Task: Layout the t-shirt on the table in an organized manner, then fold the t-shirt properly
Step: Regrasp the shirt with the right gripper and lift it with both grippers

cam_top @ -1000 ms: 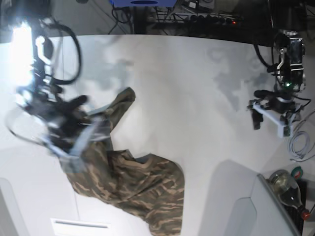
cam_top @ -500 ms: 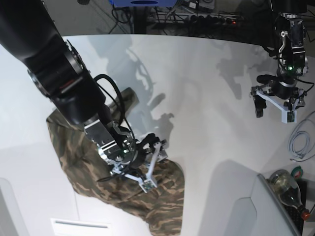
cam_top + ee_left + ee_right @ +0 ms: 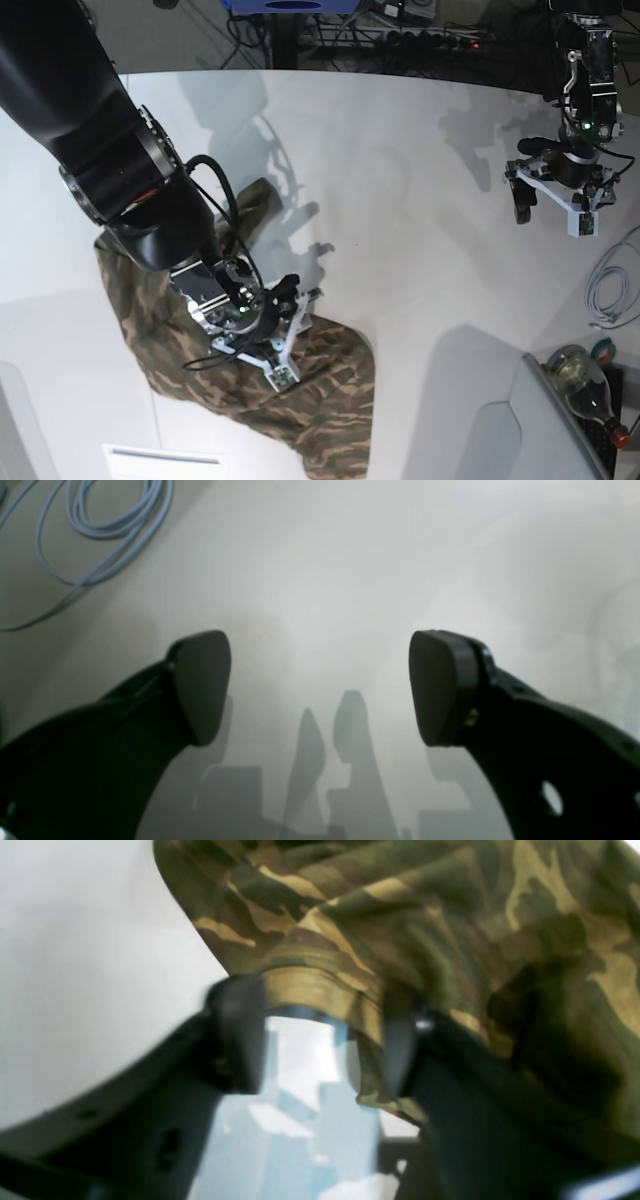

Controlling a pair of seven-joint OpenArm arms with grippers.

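The camouflage t-shirt point(image 3: 320, 400) lies crumpled on the near left part of the white table point(image 3: 400, 180). My right gripper point(image 3: 298, 338) is low over the shirt's upper edge. In the right wrist view its jaws point(image 3: 315, 1040) stand apart, astride a tan ribbed band of the t-shirt point(image 3: 320, 990). Cloth lies beneath the right finger point(image 3: 397, 1055), and bare table shows in the gap. My left gripper point(image 3: 550, 215) hangs open over bare table point(image 3: 350, 555) at the far right, nothing between its pads point(image 3: 200, 685).
A pale blue cable coil point(image 3: 100, 530) lies near the left gripper, by the table's right edge point(image 3: 610, 290). A glass bottle point(image 3: 580, 375) and a grey panel point(image 3: 500, 420) sit at the near right. A white slab point(image 3: 165, 458) lies at the near left.
My right arm has swung in over the shirt and settled at its edge, jaws narrowing around the band. The shirt's left part has dropped onto the table. My left gripper has drifted slightly farther away.
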